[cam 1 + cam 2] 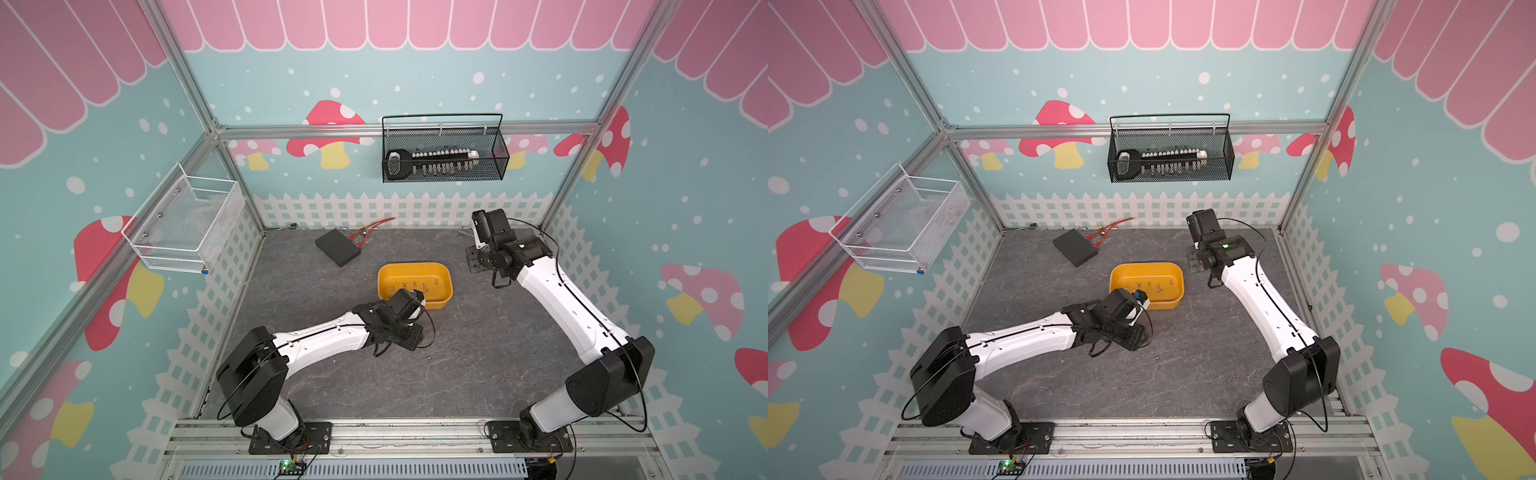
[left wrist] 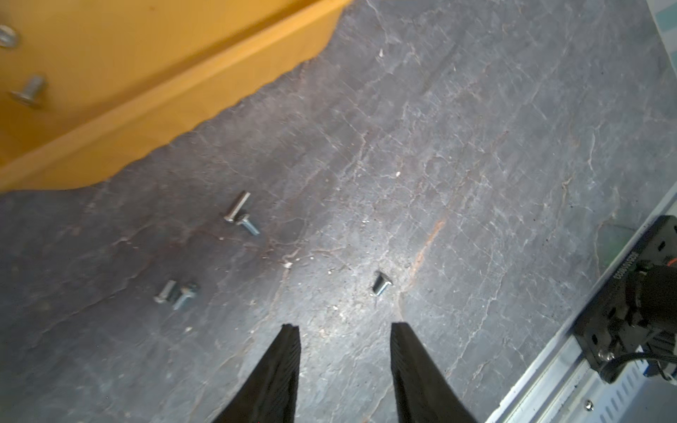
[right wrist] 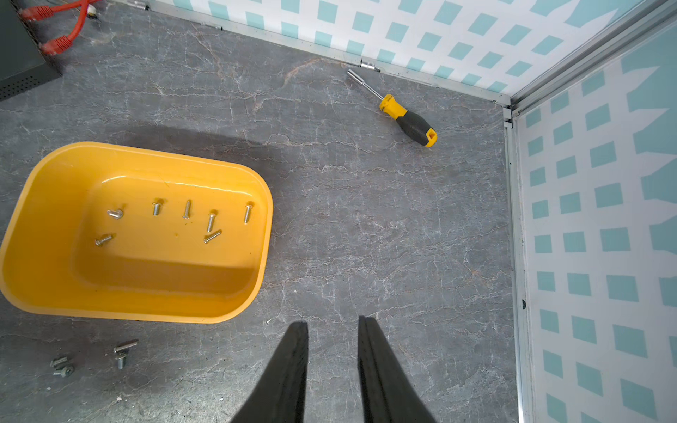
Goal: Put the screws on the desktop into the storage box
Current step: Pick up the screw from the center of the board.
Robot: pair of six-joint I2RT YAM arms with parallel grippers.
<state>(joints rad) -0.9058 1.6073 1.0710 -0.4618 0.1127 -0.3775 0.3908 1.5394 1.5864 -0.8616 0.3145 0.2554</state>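
The yellow-orange storage box (image 3: 121, 309) stands mid-desktop (image 1: 478, 353), seen in both top views (image 1: 440, 304) (image 1: 1169, 305). Several silver screws (image 3: 187, 209) lie inside it. More screws lie on the desktop by its near side: a touching pair (image 2: 241, 213), another pair (image 2: 176, 293) and a single one (image 2: 382, 284); the right wrist view shows both pairs (image 3: 124, 349) (image 3: 62, 367). My left gripper (image 2: 344, 325) hangs open and empty just short of the single screw. My right gripper (image 3: 332, 321) is open over bare desktop, right of the box.
A yellow-and-black screwdriver (image 3: 407, 119) lies near the back right corner. A black flat device (image 1: 337, 247) with red cables (image 1: 374, 229) sits at the back. A black wire basket (image 1: 444, 174) and a white one (image 1: 187, 232) hang on the walls.
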